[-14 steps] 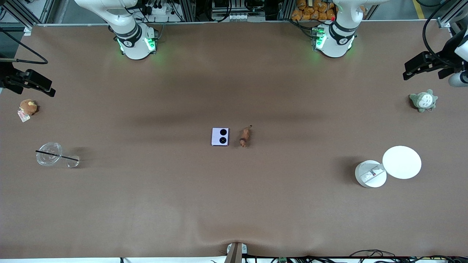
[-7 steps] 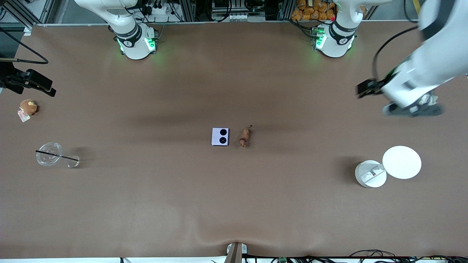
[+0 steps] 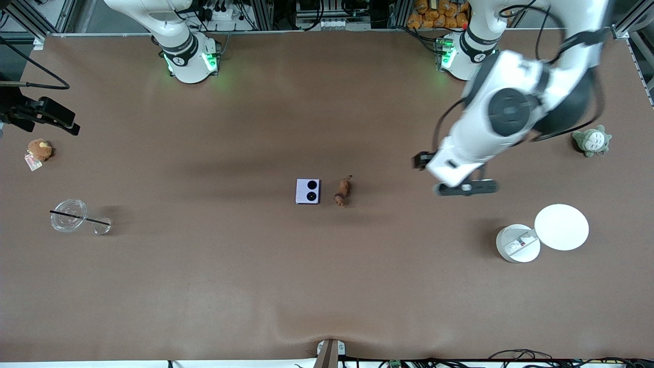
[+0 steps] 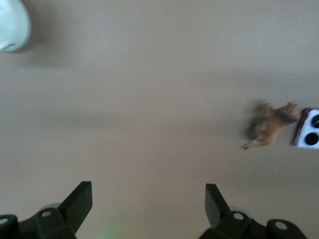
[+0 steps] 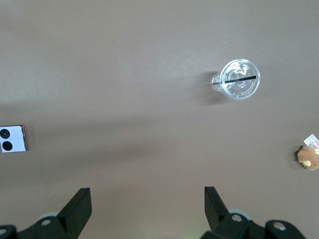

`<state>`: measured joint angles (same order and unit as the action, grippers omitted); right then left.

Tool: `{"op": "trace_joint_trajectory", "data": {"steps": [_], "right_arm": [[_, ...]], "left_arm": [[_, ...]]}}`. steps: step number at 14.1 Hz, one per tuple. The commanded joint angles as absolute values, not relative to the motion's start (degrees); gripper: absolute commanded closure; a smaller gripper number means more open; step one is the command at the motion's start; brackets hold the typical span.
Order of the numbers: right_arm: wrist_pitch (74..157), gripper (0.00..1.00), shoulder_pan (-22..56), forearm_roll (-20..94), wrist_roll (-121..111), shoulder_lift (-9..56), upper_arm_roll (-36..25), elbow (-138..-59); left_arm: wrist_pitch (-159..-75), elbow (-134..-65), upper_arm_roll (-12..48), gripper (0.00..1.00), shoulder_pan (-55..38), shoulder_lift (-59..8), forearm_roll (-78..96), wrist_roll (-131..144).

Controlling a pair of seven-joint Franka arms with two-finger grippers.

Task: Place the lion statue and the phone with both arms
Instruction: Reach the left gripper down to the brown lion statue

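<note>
**Operator:** Report the positions of the task items, using the phone as reference.

**Technician:** The phone (image 3: pixel 308 191) lies flat mid-table, lens side up. The lion statue (image 3: pixel 342 191) lies just beside it, toward the left arm's end of the table, not touching it. The left wrist view shows the same pair: lion statue (image 4: pixel 271 127) next to the phone (image 4: pixel 308 128).

**Operator:** Left gripper status?

**Technician:** The left gripper (image 4: pixel 148 201) is raised over bare table, well apart from the phone toward the left arm's end. Its fingers are spread wide with nothing between them.

**Operator:** Right gripper status?

**Technician:** The right gripper (image 5: pixel 148 201) waits at the right arm's end, well apart from the phone, fingers spread and empty. Its wrist view takes in the phone (image 5: pixel 13 139), a clear cup (image 5: pixel 240 79) and a brown plush toy (image 5: pixel 309 157).

**Operator:** Other items?

**Technician:** A white disc (image 3: pixel 561 227), a white round device (image 3: pixel 517 244) touching it and a grey-green plush toy (image 3: pixel 591 140) sit well apart from the phone, at the left arm's end.
</note>
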<state>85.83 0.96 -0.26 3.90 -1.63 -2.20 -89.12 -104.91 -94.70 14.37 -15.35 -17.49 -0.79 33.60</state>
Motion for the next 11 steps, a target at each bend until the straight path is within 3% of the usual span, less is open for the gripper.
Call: {"op": "trace_joint_trajectory", "data": {"steps": [1, 11], "right_arm": [[84.90, 0.00, 0.79, -0.26, 3.34, -1.14, -1.93, -87.98], [84.02, 0.00, 1.05, -0.35, 3.16, -0.88, -2.02, -88.07]], "left_arm": [[-109.49, -93.96, 14.15, 0.00, -19.67, -20.20, -0.97, 39.97], [-123.65, -85.70, 13.19, 0.00, -33.30, -38.92, -9.47, 40.60]]}}
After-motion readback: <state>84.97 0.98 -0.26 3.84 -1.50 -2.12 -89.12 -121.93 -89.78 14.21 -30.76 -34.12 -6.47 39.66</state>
